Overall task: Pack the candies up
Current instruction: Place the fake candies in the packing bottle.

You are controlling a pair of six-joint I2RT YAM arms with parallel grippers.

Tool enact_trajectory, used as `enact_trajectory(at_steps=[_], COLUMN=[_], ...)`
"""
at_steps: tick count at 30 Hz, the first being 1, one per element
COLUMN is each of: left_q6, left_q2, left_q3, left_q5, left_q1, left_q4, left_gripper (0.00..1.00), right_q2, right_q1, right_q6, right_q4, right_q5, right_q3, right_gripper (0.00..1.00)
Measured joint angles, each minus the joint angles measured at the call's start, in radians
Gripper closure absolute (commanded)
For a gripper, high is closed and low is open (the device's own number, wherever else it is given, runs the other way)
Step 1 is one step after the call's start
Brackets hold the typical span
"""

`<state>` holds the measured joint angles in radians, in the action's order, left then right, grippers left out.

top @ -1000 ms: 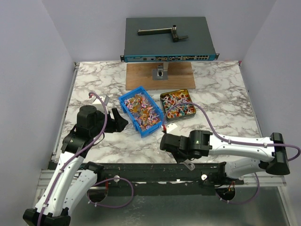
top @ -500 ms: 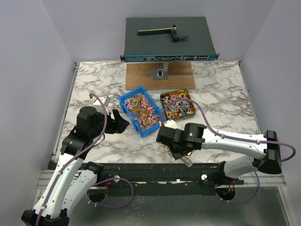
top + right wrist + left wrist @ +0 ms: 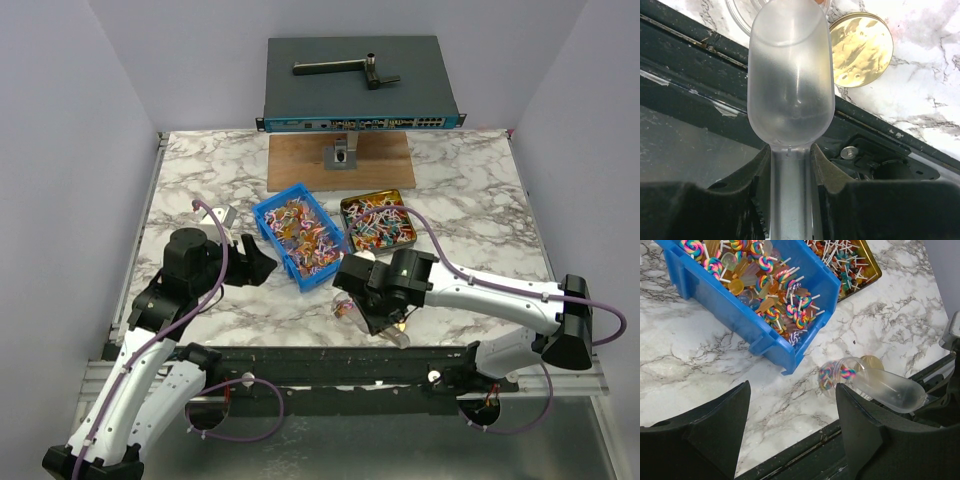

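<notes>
The candies fill a blue bin (image 3: 297,232) and a gold tin (image 3: 378,224); both also show in the left wrist view, the bin (image 3: 715,305) and the tin (image 3: 865,270). A small clear jar (image 3: 840,377) near the table's front edge holds a few swirl candies. My right gripper (image 3: 392,322) is shut on the handle of a clear plastic scoop (image 3: 790,85), whose mouth rests at the jar's rim (image 3: 740,12). My left gripper (image 3: 255,262) is open and empty, just left of the bin; its fingers (image 3: 715,415) frame bare marble.
A round gold lid (image 3: 860,50) lies on the marble beside the scoop, also seen from the left wrist (image 3: 871,362). The black front rail (image 3: 330,365) runs just below the jar. A wooden board (image 3: 340,160) and a grey box (image 3: 355,85) stand at the back.
My right arm has moved only slightly with the scoop, keeping its mouth by the jar. My left arm has barely moved.
</notes>
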<state>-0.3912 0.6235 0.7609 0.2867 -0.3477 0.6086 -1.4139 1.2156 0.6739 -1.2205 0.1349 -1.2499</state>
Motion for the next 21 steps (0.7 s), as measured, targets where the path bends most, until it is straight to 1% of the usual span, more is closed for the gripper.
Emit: enact_trajectory(at_steps=[13, 21], left_q6=[0.000, 0.000], left_q2=[-0.002, 0.006], left_q3=[0.000, 0.000], left_q5=[-0.004, -0.004], left_q1=[-0.008, -0.008], left_q4=[0.000, 0.000], left_gripper=[0.29, 0.29], right_q2=[0.023, 0.020], right_q1=[-0.053, -0.077], right_q6=[-0.013, -0.048], right_q4=[-0.066, -0.081], right_q5=[-0.087, -0.091], right_q3=[-0.039, -0.192], right_gripper=[0.99, 0.99])
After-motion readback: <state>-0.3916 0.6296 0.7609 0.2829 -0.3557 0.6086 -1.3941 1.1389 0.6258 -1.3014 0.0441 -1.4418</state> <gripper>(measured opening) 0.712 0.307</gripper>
